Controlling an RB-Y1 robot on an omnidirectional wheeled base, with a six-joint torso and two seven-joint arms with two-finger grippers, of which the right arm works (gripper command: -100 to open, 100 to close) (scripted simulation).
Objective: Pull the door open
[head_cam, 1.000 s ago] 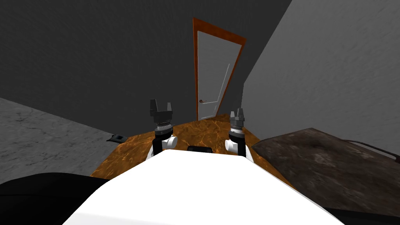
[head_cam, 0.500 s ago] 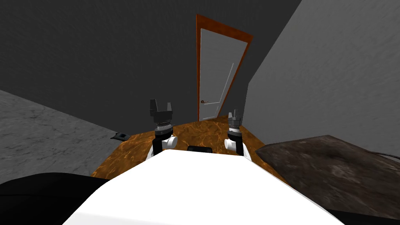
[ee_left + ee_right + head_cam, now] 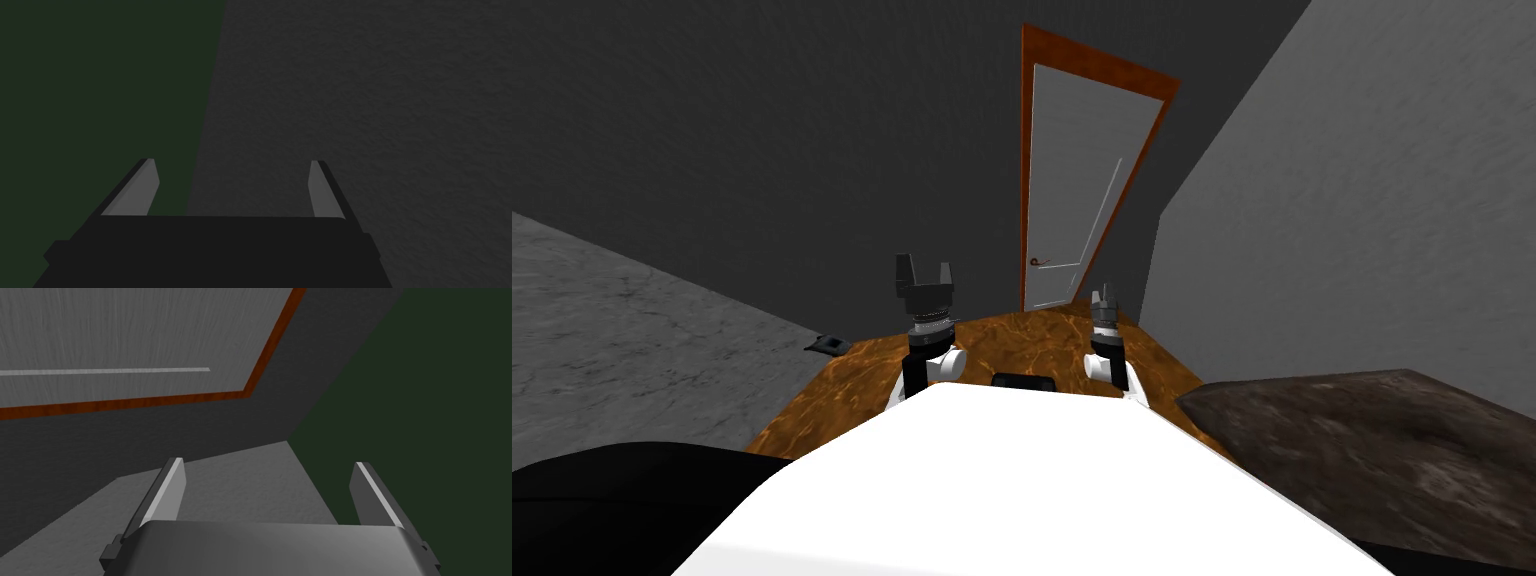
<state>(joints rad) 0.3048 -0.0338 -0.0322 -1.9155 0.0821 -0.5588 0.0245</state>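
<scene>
Grey door (image 3: 1072, 180) shut in a brown frame (image 3: 1025, 150), lever handle (image 3: 1039, 262) low on the door near its left edge. Left gripper (image 3: 924, 272) and right gripper (image 3: 1104, 297) raised well short of the door, fingers of both spread apart.

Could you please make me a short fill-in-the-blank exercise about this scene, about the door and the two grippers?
1. The pale grey panelled door in its reddish-brown frame is ___.
2. Its small dark lever handle sits near the door's ___ edge in the head view.
3. The fingers of the left gripper and the right gripper stand ___.
Missing words: shut; left; open.
</scene>
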